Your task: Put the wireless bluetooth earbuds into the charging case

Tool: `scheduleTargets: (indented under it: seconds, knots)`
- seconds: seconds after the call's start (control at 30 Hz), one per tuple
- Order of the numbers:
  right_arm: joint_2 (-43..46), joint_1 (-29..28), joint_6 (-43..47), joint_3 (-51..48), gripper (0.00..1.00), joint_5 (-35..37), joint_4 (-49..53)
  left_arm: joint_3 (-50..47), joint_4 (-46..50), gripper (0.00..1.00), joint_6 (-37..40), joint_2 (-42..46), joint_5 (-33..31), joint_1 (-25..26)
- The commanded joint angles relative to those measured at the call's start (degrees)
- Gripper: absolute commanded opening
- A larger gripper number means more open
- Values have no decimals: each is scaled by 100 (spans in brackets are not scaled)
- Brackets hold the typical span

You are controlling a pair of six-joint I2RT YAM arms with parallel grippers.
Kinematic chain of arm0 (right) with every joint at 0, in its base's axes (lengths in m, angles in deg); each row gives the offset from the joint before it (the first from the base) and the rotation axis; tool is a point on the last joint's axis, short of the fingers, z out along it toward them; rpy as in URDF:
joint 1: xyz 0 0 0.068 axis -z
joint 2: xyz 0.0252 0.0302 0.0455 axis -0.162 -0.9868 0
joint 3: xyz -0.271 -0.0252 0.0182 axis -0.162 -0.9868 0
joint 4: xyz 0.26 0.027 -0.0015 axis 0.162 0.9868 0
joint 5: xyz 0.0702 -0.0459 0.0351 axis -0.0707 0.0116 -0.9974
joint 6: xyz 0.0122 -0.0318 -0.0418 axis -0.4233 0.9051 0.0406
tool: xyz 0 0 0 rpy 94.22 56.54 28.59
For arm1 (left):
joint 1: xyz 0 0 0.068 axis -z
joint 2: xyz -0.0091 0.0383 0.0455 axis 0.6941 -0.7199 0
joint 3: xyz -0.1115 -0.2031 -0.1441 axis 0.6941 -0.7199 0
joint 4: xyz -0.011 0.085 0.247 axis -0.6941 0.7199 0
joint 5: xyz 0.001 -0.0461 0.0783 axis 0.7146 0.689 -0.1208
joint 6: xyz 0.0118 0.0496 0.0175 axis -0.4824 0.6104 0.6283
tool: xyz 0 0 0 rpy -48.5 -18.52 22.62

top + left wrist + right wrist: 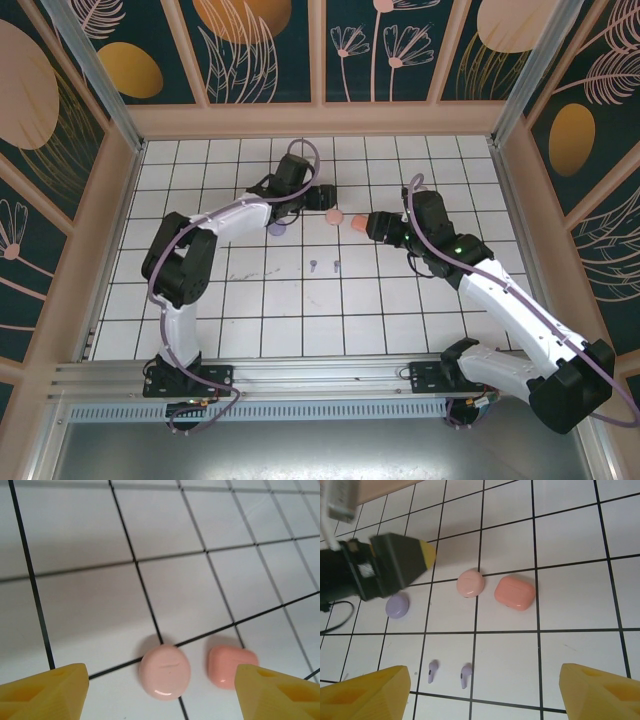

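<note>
No earbud is seen inserted: two lilac earbuds (433,671) are seen lying loose at mid-counter, on the near-edge side of three shut cases (515,592), near which both arms' jaws are held apart.

Earbuds (465,676) are lilac, with a lilac case (397,605), pink case (470,583), coral case (515,593).

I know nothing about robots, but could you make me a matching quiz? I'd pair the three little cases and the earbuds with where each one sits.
Things:
1. pale pink case
2. coral case
3. lilac case
4. lilac earbuds

Places:
a. leftmost of the cases
b. lying loose, outside any case
c. between the other two cases
d. rightmost of the cases

Pairs: 1-c, 2-d, 3-a, 4-b.
</note>
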Motion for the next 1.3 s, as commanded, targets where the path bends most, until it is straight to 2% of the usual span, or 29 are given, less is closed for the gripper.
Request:
scheduleTargets:
  seconds: [0.0, 0.17, 0.2, 0.23, 0.47, 0.7, 0.73, 0.77, 0.97, 1.27]
  knots:
    - [35, 37, 143, 275, 79, 43, 109, 240, 233, 77, 428, 454, -316, -17]
    - [107, 37, 206, 356, 81, 210, 352, 214, 181, 77, 661, 969, -649, -17]
    - [121, 37, 215, 377, 81, 237, 390, 163, 124, 82, 683, 1076, -724, -17]
    - [129, 167, 233, 388, 82, 263, 428, 69, -6, 98, 697, 1213, -798, -17]
    - [135, 195, 211, 460, 88, 538, 447, -641, -917, 99, 765, 2077, -1119, -17]
    - [-82, 196, 296, 605, 91, 1025, 373, -880, -1103, 99, 796, 2370, -1353, -19]
    - [-115, 195, 346, 638, 97, 1048, 350, -972, -1187, 99, 808, 2417, -1407, -21]
    - [-162, 195, 362, 672, 99, 1090, 328, -1075, -1261, 99, 805, 2475, -1499, -26]
    - [-270, 195, 260, 762, 99, 1373, 277, -1693, -1759, 99, 569, 2780, -2158, -26]
    - [-91, 204, -239, 668, 99, 2002, 136, -2239, -2159, 99, 47, 3071, -2809, -40]
